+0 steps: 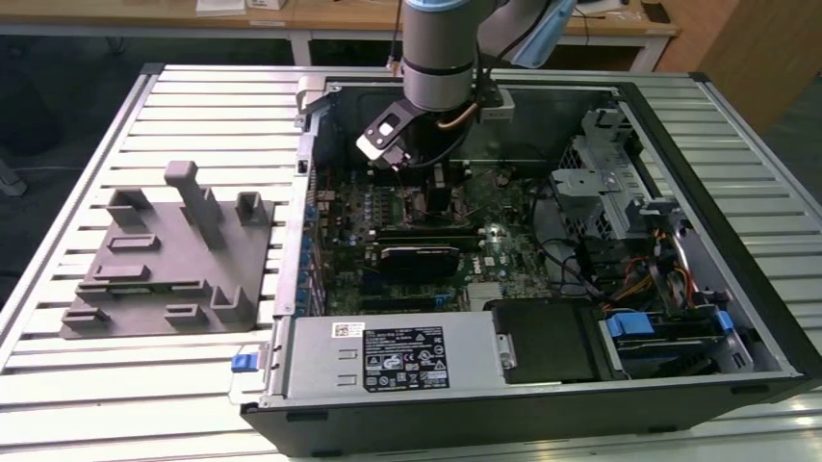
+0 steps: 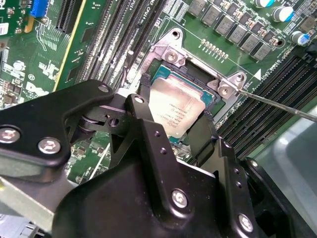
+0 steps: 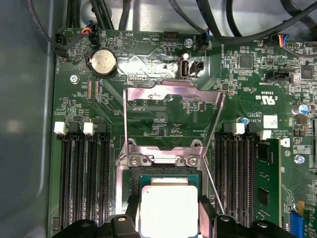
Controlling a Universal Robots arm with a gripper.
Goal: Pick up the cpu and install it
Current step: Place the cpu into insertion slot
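The cpu [image 2: 174,105] is a small square chip with a silvery top, lying over the dark socket [image 2: 171,53] on the green motherboard; in the first wrist view the cpu [image 3: 168,206] sits just below the socket's metal bracket [image 3: 163,159]. My gripper [image 2: 176,113] has its black fingers [image 2: 144,96] against two opposite edges of the chip, shut on it. Whether the chip is fully seated I cannot tell. The socket's load plate [image 3: 173,101] stands swung open, and its thin lever [image 2: 277,101] sticks out to the side. In the exterior view the gripper [image 1: 400,159] reaches down into the open computer case.
Memory slots [image 3: 84,178] flank the socket, with a memory stick [image 3: 262,183] on one side. A coin battery [image 3: 102,62] and cables lie beyond. A grey fixture [image 1: 167,260] sits on the slatted table at the exterior view's left. The power supply [image 1: 385,356] and drive bays [image 1: 642,221] crowd the case.
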